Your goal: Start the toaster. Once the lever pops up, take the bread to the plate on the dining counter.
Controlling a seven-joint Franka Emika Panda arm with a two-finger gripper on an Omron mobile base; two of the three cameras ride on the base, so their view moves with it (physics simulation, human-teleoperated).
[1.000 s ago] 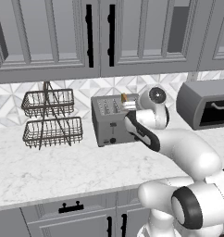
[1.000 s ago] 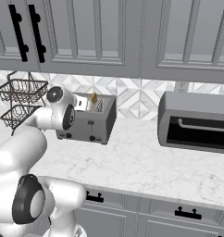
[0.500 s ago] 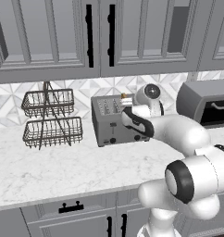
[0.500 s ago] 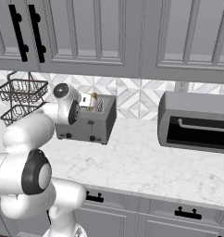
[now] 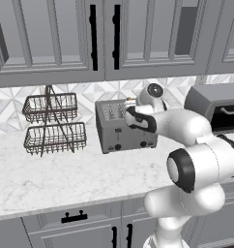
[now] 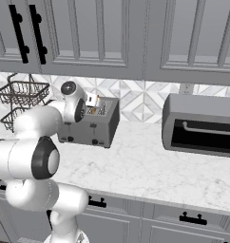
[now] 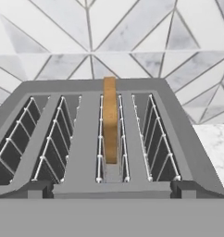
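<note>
The grey four-slot toaster (image 5: 124, 131) (image 6: 90, 127) (image 7: 86, 134) stands on the marble worktop against the tiled wall. The golden-tan bread (image 7: 110, 121) stands upright in the third slot from the left, its top edge poking out above the slot (image 5: 130, 101). My gripper (image 6: 94, 107) hovers just above the front edge of the toaster's top, looking along the slots. Its jaws are open, wide apart, with nothing between them. The bread lies ahead of the fingertips, untouched. The plate and the dining counter are out of view.
A two-tier wire basket (image 5: 53, 123) (image 6: 21, 97) stands left of the toaster. A larger grey toaster oven (image 5: 218, 109) (image 6: 200, 124) sits to the right. Grey wall cabinets hang overhead. Bare marble worktop (image 5: 65, 174) stretches in front.
My hand has risen from the toaster's right front face and swung in over its top. The jaws have stayed open. The bread stands in the same slot.
</note>
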